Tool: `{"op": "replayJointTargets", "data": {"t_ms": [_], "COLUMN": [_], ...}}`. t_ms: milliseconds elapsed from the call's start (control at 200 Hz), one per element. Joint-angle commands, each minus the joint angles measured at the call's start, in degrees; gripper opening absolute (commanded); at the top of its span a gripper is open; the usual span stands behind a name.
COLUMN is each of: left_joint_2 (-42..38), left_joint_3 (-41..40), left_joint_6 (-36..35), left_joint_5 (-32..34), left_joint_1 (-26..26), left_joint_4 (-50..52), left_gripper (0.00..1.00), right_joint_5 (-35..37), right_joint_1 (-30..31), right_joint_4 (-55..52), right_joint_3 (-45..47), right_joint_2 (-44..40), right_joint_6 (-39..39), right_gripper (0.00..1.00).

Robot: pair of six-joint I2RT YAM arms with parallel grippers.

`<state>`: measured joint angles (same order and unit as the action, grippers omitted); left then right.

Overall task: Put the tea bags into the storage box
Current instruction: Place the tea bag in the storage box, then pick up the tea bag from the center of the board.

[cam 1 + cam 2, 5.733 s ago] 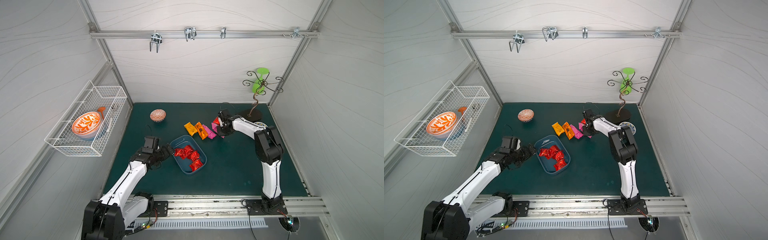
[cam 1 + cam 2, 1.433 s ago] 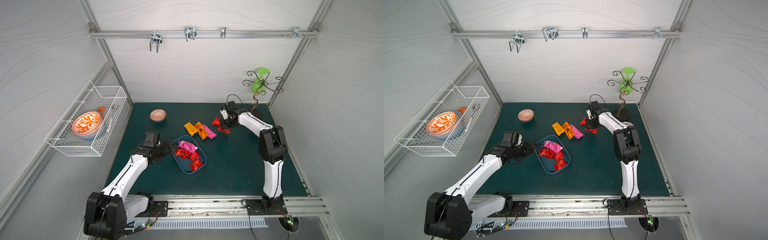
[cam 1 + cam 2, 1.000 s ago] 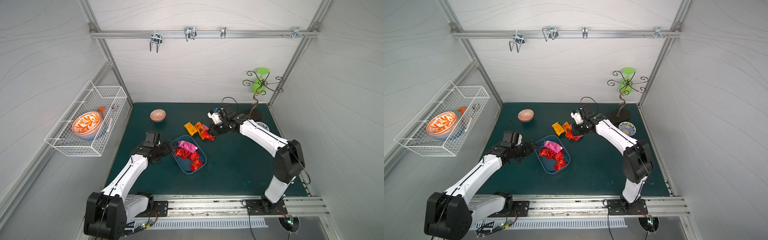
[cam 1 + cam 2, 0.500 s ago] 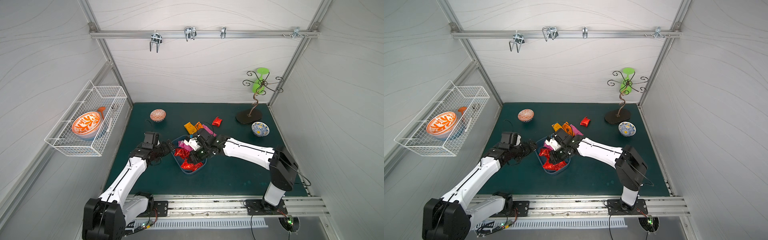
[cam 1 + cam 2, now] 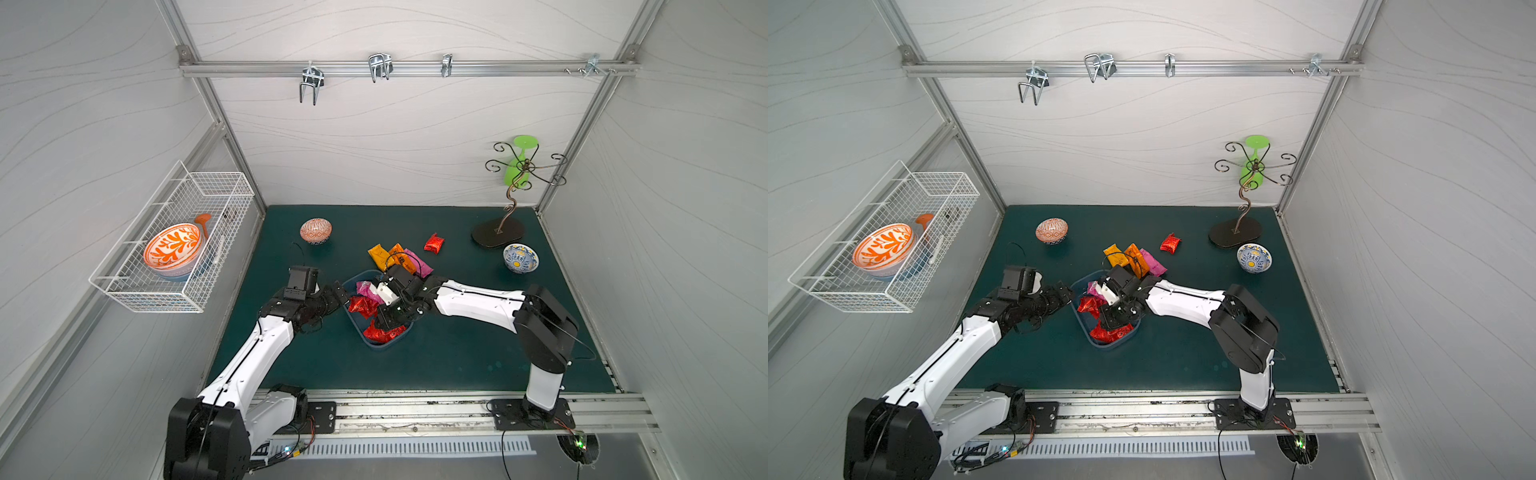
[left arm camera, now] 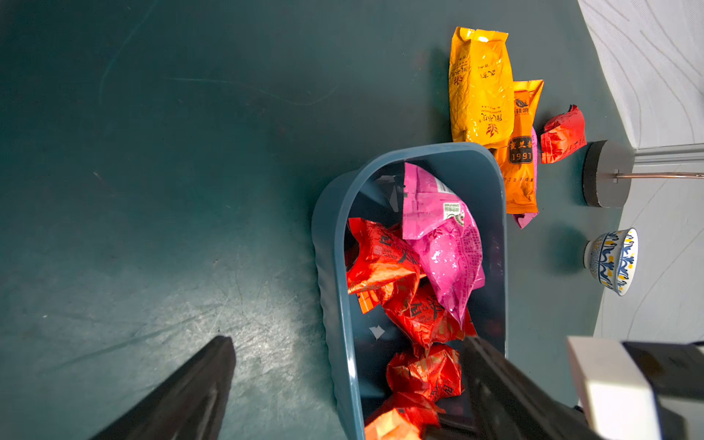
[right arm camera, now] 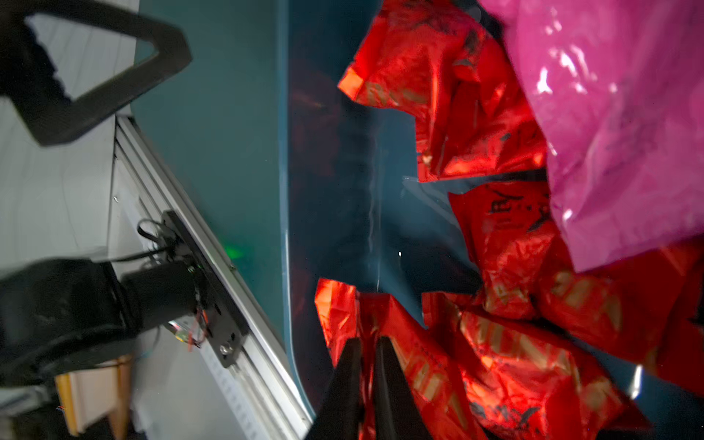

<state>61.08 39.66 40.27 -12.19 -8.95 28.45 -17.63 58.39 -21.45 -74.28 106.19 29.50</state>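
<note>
A: From above?
B: Blue storage box (image 5: pixel 376 344) on the bench (image 5: pixel 457 353); red and pink tea bags (image 5: pixel 360 304) inside, four loose beyond. Right gripper (image 5: pixel 384 322) dips in.
A: Left wrist?
B: Left gripper (image 6: pixel 346 343) spread wide astride the box wall.
A: Right wrist?
B: Fingers (image 7: pixel 348 384) narrowly parted over red foil: likely light, crinkly, slippery; pinch a sealed edge.

Glossy crinkled foil tea bags (image 6: pixel 442 244) lie in the smooth plastic storage box (image 6: pixel 328 266) (mat (image 6: pixel 152 190): scuffed, matt).

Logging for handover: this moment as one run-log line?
right gripper: in storage box, jaws narrowly apart at red tea bag, grip unclear | left gripper: open beside box rim | four tea bags on mat
</note>
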Motion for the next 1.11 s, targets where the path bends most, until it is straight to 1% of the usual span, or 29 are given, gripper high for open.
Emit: {"op": "replayJointTargets", "data": {"t_ms": [0,85,200,315,430,525,640,885,990,1101], "left_joint_2": [-0.1,0.0,0.3,0.9,1.6,2.1,2.5,3.1,2.6,3.0], "left_joint_3": [0.0,0.0,0.2,0.3,0.2,0.2,-0.5,-1.6,-0.6,0.9], "left_joint_6": [-0.1,-0.2,-0.4,-0.3,0.0,0.4,1.6,3.7,3.3,2.9], "left_joint_5": [0.5,0.4,0.2,0.1,-0.5,-0.6,-1.6,-2.2,0.2,5.5], "left_joint_1": [-0.1,-0.1,-0.1,-0.1,-0.1,-0.1,-0.1,-0.1,-0.1,-0.1], "left_joint_4": [-2.3,-2.4,-2.5,-2.7,-3.2,-3.3,-4.0,-4.5,-1.5,4.0], "left_gripper": [0.97,0.97,0.97,0.97,0.97,0.97,0.96,0.96,0.96,0.97], "right_joint_5": [1.5,2.4,2.6,2.2,1.7,1.3,1.8,0.5,1.3,2.5], "right_joint_1": [0.3,-1.0,-5.5,-11.0,-16.3,-19.3,-21.2,-21.4,-21.2,-21.1], "right_joint_4": [-1.7,-4.0,-5.9,-5.8,-5.7,-5.8,-6.9,-8.5,-9.7,-10.0], "right_joint_3": [-2.0,-3.8,-6.0,-7.4,-10.3,-13.4,-18.9,-31.4,-36.3,-40.4], "right_joint_2": [-0.1,-1.8,-4.6,-5.8,-4.5,-1.8,3.2,14.5,19.0,23.3], "right_joint_6": [-1.4,-3.7,-5.3,-6.0,-6.6,-7.1,-8.6,-10.7,-11.7,-11.8], "right_gripper": [0.33,0.4,0.46,0.48,0.48,0.48,0.49,0.48,0.48,0.48]}}
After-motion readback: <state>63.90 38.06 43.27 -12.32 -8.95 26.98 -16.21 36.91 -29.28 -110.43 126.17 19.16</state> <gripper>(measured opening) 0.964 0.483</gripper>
